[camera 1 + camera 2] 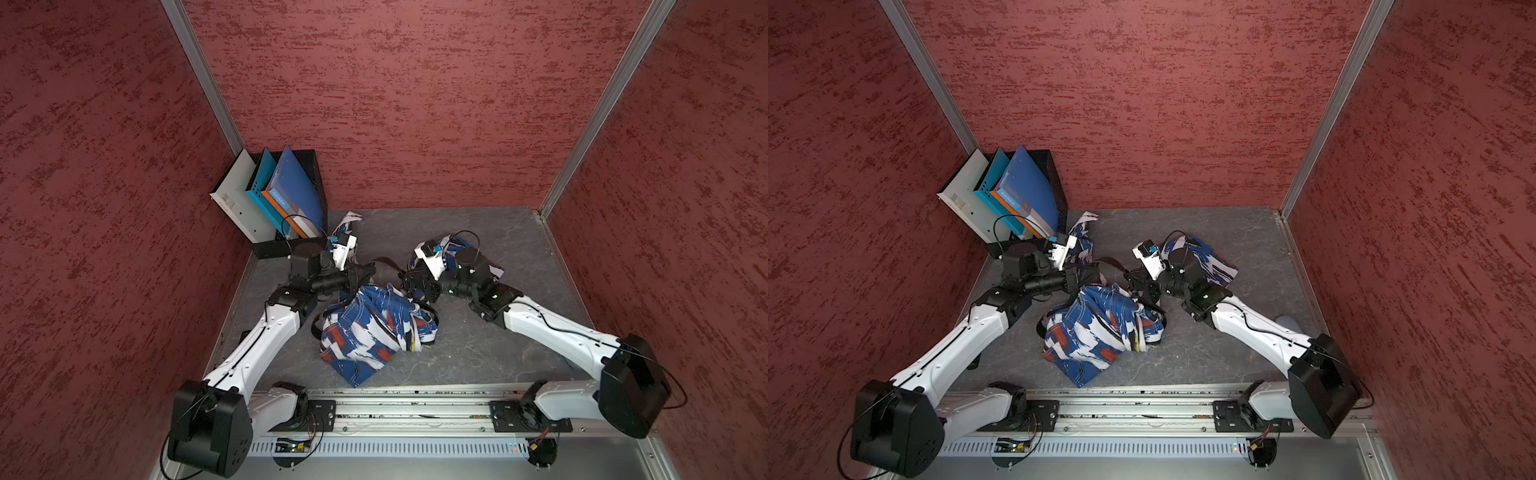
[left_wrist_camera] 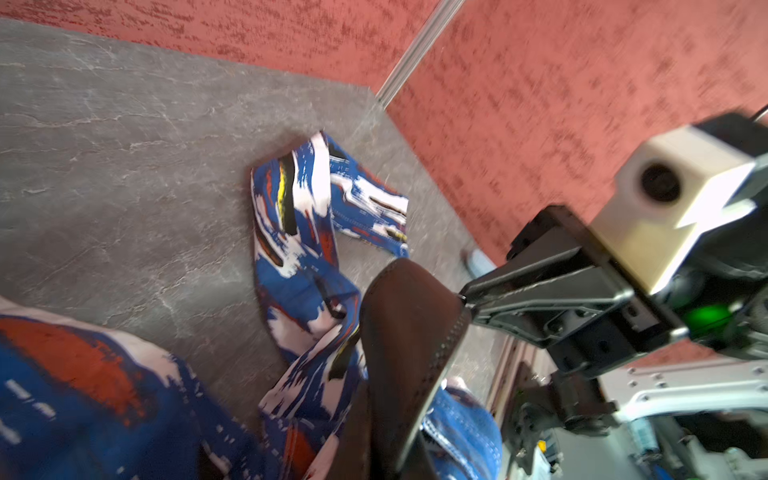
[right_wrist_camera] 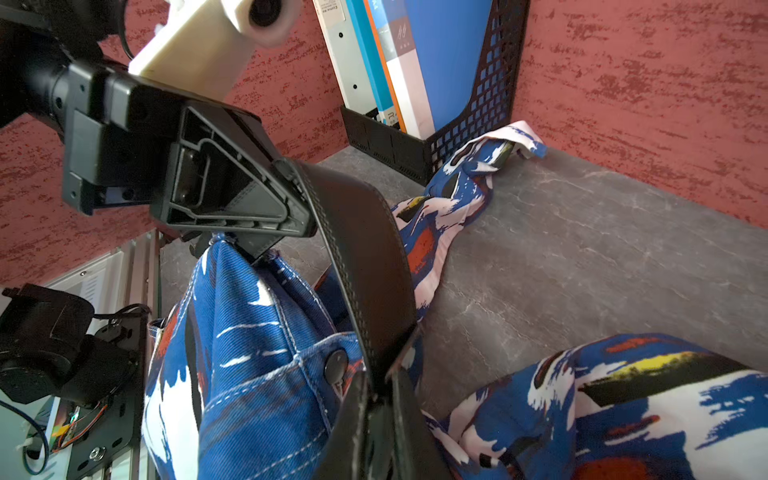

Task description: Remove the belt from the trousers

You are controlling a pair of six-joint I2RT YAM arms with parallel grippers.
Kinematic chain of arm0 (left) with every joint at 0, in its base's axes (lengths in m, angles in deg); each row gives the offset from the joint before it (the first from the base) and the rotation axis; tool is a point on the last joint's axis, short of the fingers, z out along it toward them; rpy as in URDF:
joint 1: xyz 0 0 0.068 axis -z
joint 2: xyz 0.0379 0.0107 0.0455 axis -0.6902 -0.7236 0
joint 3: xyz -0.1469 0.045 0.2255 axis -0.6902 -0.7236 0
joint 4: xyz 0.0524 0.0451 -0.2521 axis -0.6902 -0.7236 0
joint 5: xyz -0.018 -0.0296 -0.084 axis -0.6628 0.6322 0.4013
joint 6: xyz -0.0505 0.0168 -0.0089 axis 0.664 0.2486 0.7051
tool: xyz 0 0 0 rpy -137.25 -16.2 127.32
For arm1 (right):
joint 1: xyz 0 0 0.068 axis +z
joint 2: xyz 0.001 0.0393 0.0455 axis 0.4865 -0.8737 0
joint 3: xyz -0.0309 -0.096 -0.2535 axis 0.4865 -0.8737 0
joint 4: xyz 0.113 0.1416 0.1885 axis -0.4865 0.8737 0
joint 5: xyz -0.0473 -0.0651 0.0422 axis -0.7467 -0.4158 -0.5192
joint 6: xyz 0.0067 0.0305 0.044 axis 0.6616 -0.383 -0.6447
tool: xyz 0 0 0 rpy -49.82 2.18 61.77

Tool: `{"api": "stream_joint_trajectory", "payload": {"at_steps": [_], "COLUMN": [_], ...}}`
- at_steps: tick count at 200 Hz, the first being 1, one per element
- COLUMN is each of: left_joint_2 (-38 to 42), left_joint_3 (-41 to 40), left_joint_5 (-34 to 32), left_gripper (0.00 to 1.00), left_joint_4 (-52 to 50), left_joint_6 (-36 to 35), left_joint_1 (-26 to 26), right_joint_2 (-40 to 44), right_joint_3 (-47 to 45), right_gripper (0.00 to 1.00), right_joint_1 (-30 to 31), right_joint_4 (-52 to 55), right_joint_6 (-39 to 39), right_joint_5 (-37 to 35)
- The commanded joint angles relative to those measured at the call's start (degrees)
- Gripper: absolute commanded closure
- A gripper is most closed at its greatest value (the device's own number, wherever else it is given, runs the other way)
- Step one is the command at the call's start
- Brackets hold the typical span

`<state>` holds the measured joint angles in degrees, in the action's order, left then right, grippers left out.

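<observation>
Belt (image 3: 365,257) looking light, limp, slippery. Left tool (image 3: 303,203), right tool (image 2: 467,298) each clamping it, stretch arching between; gripping flat across width near trousers (image 1: 365,328) seeming best.

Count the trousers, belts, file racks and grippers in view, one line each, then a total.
Blue, white and red patterned trousers: 1
Black stitched leather belt: 1
Black mesh file rack: 1
Grippers: 2 (left gripper, right gripper)
Total: 5
</observation>
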<state>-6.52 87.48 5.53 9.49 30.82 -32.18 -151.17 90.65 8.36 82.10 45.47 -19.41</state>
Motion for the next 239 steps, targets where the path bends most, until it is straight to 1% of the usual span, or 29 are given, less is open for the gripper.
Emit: {"api": "stream_joint_trajectory", "payload": {"at_steps": [1, 16, 18, 40, 56, 67, 73, 78, 83, 89, 101, 104, 109, 113, 123, 132, 142, 155, 169, 180, 193, 206, 215, 227, 239], "left_joint_2": [3.12, 3.31, 3.32, 3.94, 5.15, 7.09, 8.32, 9.41, 10.20, 10.80, 10.34, 10.14, 9.66, 9.35, 8.64, 8.35, 8.30, 8.00, 7.21, 6.66, 6.15, 6.27, 6.59, 6.98, 7.38], "left_joint_3": [-0.15, -2.28, -2.84, -9.62, -13.91, -15.99, -15.49, -13.62, -11.19, -7.83, -2.05, -0.96, 0.28, 1.11, 1.75, 1.11, 0.06, -0.38, 0.59, 1.47, 2.42, 2.77, 2.48, 1.83, 1.34], "left_joint_5": [3.60, -0.02, -0.72, -10.57, -18.07, -23.11, -23.72, -23.24, -22.27, -21.07, -19.56, -19.07, -18.51, -18.39, -18.21, -17.83, -17.60, -17.52, -17.82, -18.00, -17.86, -17.54, -17.20, -16.95, -16.78], "left_gripper": [1.00, 1.00, 1.00, 1.00, 1.00, 1.00, 1.00, 1.00, 1.00, 1.00, 1.00, 1.00, 1.00, 1.00, 1.00, 1.00, 1.00, 1.00, 1.00, 1.00, 1.00, 1.00, 1.00, 1.00, 1.00], "left_joint_4": [22.23, 28.38, 30.50, 42.45, 45.85, 44.96, 41.73, 37.50, 32.51, 23.97, 12.43, 10.30, 6.83, 4.33, 0.82, -0.04, 0.70, 1.81, 1.94, 1.71, 1.05, 0.93, 0.98, 1.35, 1.60], "left_joint_6": [14.42, 21.72, 22.93, 36.00, 43.50, 46.68, 45.72, 42.94, 38.62, 32.62, 22.63, 20.02, 16.39, 14.02, 9.67, 7.99, 8.13, 8.70, 9.16, 9.71, 10.01, 10.09, 9.96, 10.00, 10.50], "left_joint_1": [-4.51, -5.79, -6.00, -6.93, -6.88, -6.80, -6.72, -6.49, -6.11, -5.15, -3.13, -2.69, -1.87, -1.16, 0.40, 1.30, 1.98, 3.01, 3.80, 4.09, 4.32, 4.35, 4.35, 4.20, 3.97], "right_joint_2": [-1.87, -2.00, -2.09, -2.69, -3.02, -3.39, -3.43, -3.21, -2.65, -1.48, 1.69, 2.65, 4.12, 5.29, 7.96, 9.71, 10.45, 8.62, 5.69, 4.33, 2.82, 1.26, 0.12, -1.53, -2.50], "right_joint_3": [-4.19, -4.63, -4.64, -5.21, -5.80, -6.26, -6.63, -7.05, -7.49, -8.12, -8.12, -7.87, -7.29, -6.78, -5.93, -5.58, -5.01, -2.83, -0.22, 0.48, 1.04, 1.78, 2.45, 4.35, 5.40], "right_gripper": [0.88, 0.88, 0.88, 0.88, 0.88, 0.88, 0.88, 0.88, 0.87, 0.85, 0.79, 0.76, 0.66, 0.60, 0.44, 0.31, 0.23, 0.22, 0.22, 0.21, 0.20, 0.20, 0.19, 0.22, 0.29], "right_joint_1": [-1.00, -0.58, -0.57, -0.15, 0.18, 0.57, 0.62, 0.68, 0.65, 0.67, 0.56, 0.54, 0.49, 0.41, 0.09, -0.42, -0.56, -0.20, 2.18, 4.53, 6.03, 6.24, 6.29, 6.28, 6.25], "right_joint_4": [9.47, 9.06, 9.06, 9.07, 9.21, 9.41, 9.54, 9.30, 8.61, 7.53, 6.02, 5.63, 4.88, 4.30, 1.65, -1.97, -6.06, -7.61, -4.92, -4.21, -3.48, -1.97, -0.87, 1.90, 1.72], "right_joint_6": [-1.29, -1.46, -1.47, -2.48, -3.42, -4.00, -4.40, -4.66, -5.10, -5.85, -6.94, -7.02, -7.06, -6.85, -5.77, -5.22, -4.31, -2.81, 0.06, 2.56, 3.06, 3.41, 3.08, 2.72, 1.88], "right_joint_5": [-6.25, -6.41, -6.46, -7.29, -8.03, -8.81, -9.04, -9.12, -9.27, -9.57, -9.70, -9.53, -9.33, -9.36, -8.93, -7.11, -3.70, 2.31, 2.23, -1.02, -3.76, -4.60, -7.49, -12.65, -16.12]}}
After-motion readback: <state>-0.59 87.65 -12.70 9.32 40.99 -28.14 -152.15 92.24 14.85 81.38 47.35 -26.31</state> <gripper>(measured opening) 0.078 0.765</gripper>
